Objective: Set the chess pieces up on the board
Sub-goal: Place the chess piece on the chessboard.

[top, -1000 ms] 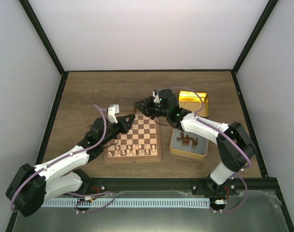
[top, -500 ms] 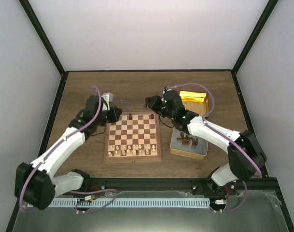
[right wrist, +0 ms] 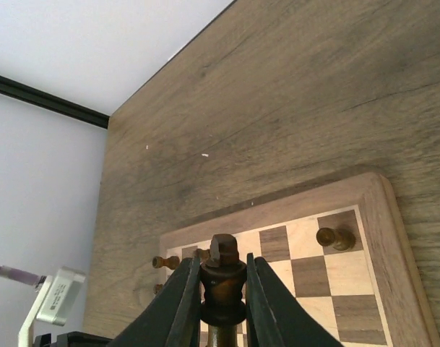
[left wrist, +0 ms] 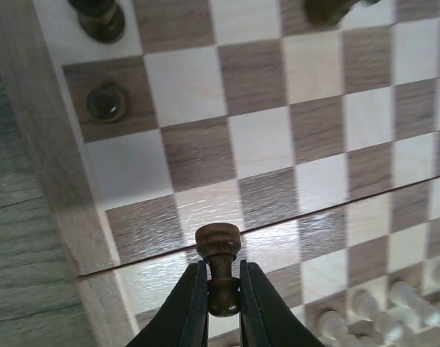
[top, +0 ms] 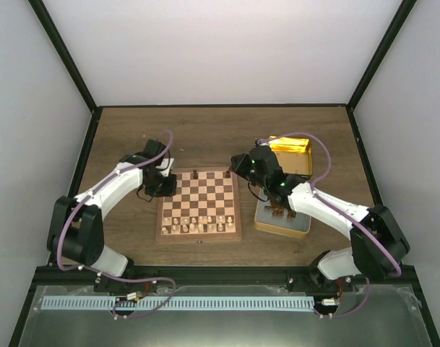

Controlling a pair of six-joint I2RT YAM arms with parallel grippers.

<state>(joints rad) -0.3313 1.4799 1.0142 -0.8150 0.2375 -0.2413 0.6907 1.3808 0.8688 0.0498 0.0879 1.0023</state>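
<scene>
Got dark pawn (left wrist: 218, 249) pinched by its stem in left fingers (left wrist: 196, 293), closed narrow on it. Long axis in line with the fingers, flat base out past the tips, pointing away from the wrist. Hanging over the left side of the board (top: 205, 196), close to the fold seam; can't tell if touching the squares.

Same story on the right: dark piece (right wrist: 222, 278) clamped in right fingers (right wrist: 187, 293), axis along the fingers, but top end pointing out beyond the tips, up by the board's far right corner.

Standing on the far rows: a few more dark men (top: 196, 174), upright. Lined up on the near two rows: pale men (top: 194, 225).

Just right of the board, open tin (top: 261, 224) with a heap of spare dark men (top: 281, 211) lying any which way. Beyond that, gold lid (top: 292, 148). All sitting on wood-grain tabletop (top: 133, 137).
</scene>
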